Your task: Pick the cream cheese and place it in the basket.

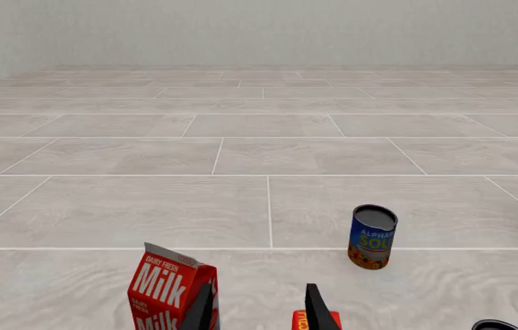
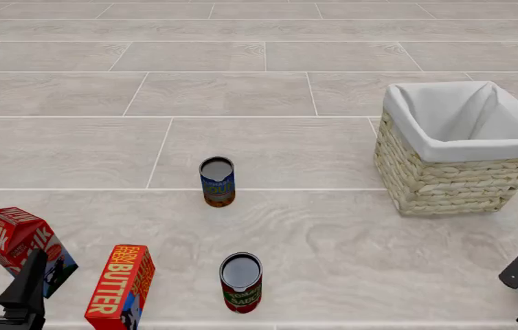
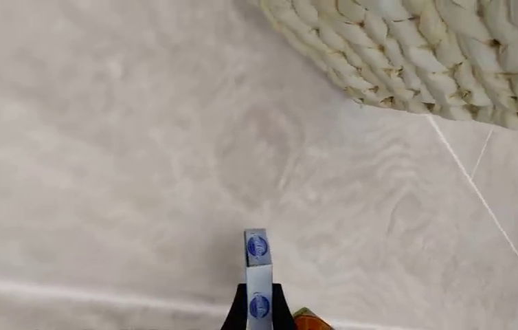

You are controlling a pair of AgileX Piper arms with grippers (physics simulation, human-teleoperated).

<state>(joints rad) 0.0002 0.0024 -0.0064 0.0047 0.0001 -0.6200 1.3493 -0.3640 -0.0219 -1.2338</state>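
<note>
Between the right pincer (image 3: 257, 302) fingers (edge-on) sits the cream cheese (image 3: 256, 265).

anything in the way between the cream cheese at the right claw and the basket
Nothing visible. The right claw grips the cream cheese edge-on, and only bare floor lies between it and the basket. The far can, near can, milk and butter stand well off to the left.

- The basket (image 2: 462, 155) stands at two o'clock.
- A blue can (image 2: 217, 181) stands near centre.
- A red can (image 2: 240, 282) sits at six o'clock.
- Butter box (image 2: 121, 287) and milk carton (image 2: 19, 246) lie toward seven and eight o'clock.
</note>
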